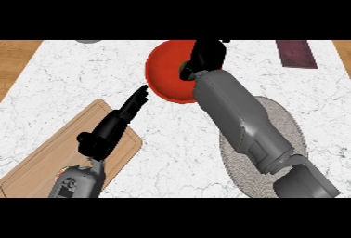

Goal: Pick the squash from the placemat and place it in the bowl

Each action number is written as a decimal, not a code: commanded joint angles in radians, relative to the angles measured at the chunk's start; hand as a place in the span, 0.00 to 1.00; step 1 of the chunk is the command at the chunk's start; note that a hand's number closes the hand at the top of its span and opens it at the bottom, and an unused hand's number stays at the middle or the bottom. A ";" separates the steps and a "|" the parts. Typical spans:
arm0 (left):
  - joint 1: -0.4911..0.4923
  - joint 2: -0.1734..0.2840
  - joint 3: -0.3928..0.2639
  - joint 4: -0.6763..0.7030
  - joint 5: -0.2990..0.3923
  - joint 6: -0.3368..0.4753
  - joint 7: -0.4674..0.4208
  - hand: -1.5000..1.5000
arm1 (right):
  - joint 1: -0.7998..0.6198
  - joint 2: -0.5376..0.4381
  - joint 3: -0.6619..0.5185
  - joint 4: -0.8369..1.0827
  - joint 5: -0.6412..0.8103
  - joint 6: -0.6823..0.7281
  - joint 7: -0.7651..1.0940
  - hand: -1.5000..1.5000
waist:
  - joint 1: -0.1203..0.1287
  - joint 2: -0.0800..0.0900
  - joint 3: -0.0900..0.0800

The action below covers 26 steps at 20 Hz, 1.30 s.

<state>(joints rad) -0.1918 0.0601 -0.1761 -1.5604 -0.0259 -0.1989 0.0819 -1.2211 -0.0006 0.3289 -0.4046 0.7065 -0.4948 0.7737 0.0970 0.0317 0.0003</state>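
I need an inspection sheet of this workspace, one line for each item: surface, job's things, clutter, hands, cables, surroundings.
Surface: white marble counter, with wooden strips showing at both upper corners.
Job's things: red bowl at the far middle; grey round placemat at the right, partly under the right forearm; squash partly visible by the right hand.
Clutter: wooden cutting board at the lower left; dark maroon flat piece at the far right; small grey thing at the top edge, too cut off to name.
Hands: left hand open, fingers straight, pointing toward the bowl; right hand over the bowl, fingers not readable.
Cables: nothing seen.
Surroundings: nothing seen beyond the counter.
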 commanded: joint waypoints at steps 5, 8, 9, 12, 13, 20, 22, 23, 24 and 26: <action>0.022 0.003 0.005 0.006 -0.014 0.009 -0.019 0.50 | -0.023 0.001 -0.056 0.031 -0.041 -0.296 -0.082 0.00 | -0.015 -0.007 0.000; 0.022 0.010 0.023 0.001 0.008 -0.003 -0.010 0.50 | -0.057 0.000 -0.112 0.030 -0.049 -0.395 -0.058 0.00 | -0.040 -0.014 0.000; 0.024 -0.006 0.016 -0.023 -0.010 0.027 -0.003 0.50 | -0.017 -0.018 -0.130 0.035 -0.061 -0.430 -0.104 0.00 | -0.043 -0.014 0.000; 0.045 0.034 0.051 0.002 0.006 -0.003 -0.026 0.50 | 0.022 -0.029 -0.194 0.006 -0.116 -0.462 -0.165 0.00 | -0.058 -0.016 0.000; 0.018 0.016 0.057 -0.008 0.011 0.017 0.011 0.50 | 0.080 -0.046 -0.216 -0.031 -0.150 -0.443 -0.205 0.00 | -0.076 -0.022 0.001; 0.089 0.032 0.061 -0.065 0.020 0.008 0.034 0.50 | 0.303 -0.074 -0.218 -0.256 -0.149 -0.521 -0.274 0.00 | -0.112 -0.040 0.000; 0.056 0.032 0.084 -0.038 0.017 0.023 0.037 0.50 | 0.393 -0.149 -0.259 -0.364 -0.224 -0.465 -0.374 0.00 | -0.120 -0.038 0.001; 0.111 0.036 0.068 -0.079 0.009 0.018 0.015 0.50 | 0.434 -0.141 -0.235 -0.433 -0.206 -0.453 -0.328 0.00 | -0.119 -0.042 0.000; 0.107 0.031 0.067 -0.084 0.012 0.019 0.028 0.50 | 0.486 -0.142 -0.239 -0.488 -0.219 -0.465 -0.339 0.00 | -0.121 -0.042 0.000; 0.091 0.038 0.092 -0.010 0.010 0.014 -0.028 0.50 | 0.610 -0.181 -0.211 -0.621 -0.237 -0.394 -0.354 0.00 | -0.133 -0.042 -0.001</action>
<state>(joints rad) -0.0990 0.0963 -0.1019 -1.6044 -0.0122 -0.1886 0.0835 -0.7887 -0.1391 0.1008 -0.8321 0.4992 -0.9266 0.4535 -0.0221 -0.0084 0.0002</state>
